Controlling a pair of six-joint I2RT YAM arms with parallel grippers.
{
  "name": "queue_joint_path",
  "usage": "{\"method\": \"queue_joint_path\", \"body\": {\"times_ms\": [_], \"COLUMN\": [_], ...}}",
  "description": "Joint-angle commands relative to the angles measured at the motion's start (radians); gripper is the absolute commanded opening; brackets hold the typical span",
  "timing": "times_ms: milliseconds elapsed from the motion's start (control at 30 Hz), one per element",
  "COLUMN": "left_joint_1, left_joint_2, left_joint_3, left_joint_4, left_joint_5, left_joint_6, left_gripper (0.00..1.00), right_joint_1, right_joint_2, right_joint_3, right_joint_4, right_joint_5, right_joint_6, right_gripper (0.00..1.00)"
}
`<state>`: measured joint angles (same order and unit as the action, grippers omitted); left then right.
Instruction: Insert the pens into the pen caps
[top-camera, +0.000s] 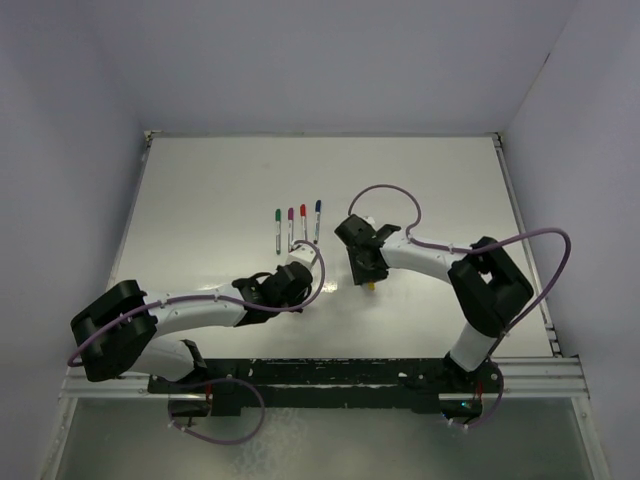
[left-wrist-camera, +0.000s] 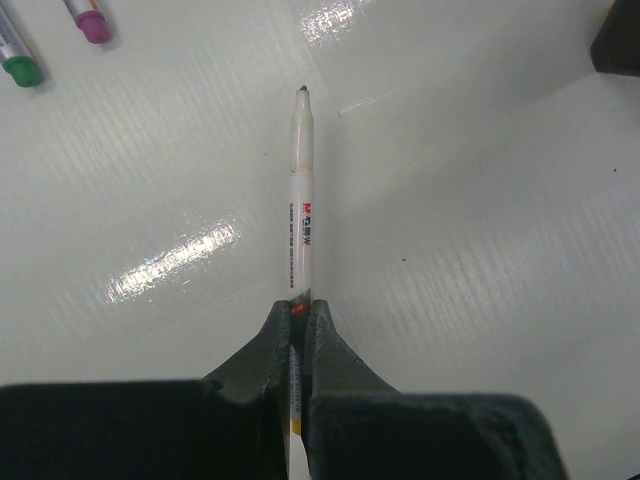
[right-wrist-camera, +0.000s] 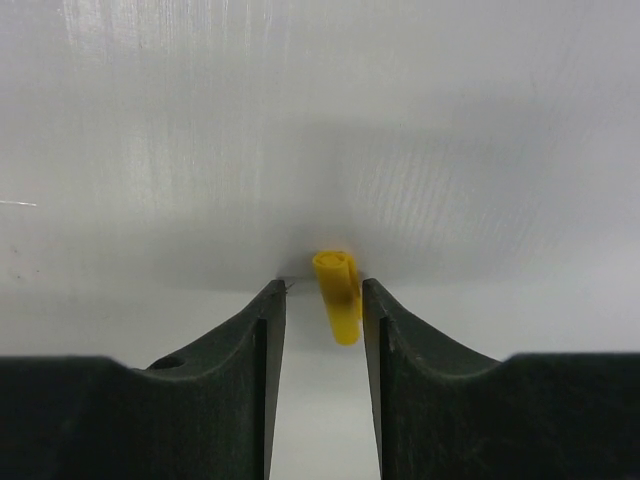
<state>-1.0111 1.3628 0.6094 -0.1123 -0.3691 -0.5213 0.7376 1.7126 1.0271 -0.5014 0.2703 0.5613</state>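
Four pens look capped, lying in a row mid-tabletop, so I count one left to do. My left end effector is clamped on the last pen, bare tip pointing away. My right end effector straddles the yellow cap, jaws apart, gap on one side, cap not yet on. Tabletop is white, glossy, faintly ribbed; plain pale walls on three sides.

White table; four pens side by side on it, capped green, magenta, red, blue
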Motion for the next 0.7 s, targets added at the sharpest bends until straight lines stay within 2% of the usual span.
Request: {"method": "queue_joint_path", "body": {"times_ms": [0, 433, 533, 667], "left_joint_1": [-0.004, -0.004, -0.004, -0.004], "left_joint_2": [-0.022, -0.024, -0.029, -0.032], "left_joint_3": [0.015, 0.014, 0.012, 0.012], "left_joint_4": [0.033, 0.018, 0.011, 0.01], "left_joint_5": [-0.022, -0.035, -0.041, -0.044], "left_joint_6": [-0.011, -0.024, -0.026, -0.027], "left_gripper": [0.0, 0.0, 0.0, 0.0], "right_joint_1": [-0.028, -0.054, -0.054, -0.054], "right_joint_2": [-0.035, -0.054, -0.058, -0.06], "right_joint_3": [-0.011, -0.091, -0.098, -0.111], "right_joint_4": [0.02, 0.051, 0.045, 0.044], "right_joint_5": [-0.017, -0.139, -0.154, -0.166], "right_joint_6": [-0.025, -0.036, -0.032, -0.028], "right_gripper": [0.39, 0.27, 0.19, 0.0]}}
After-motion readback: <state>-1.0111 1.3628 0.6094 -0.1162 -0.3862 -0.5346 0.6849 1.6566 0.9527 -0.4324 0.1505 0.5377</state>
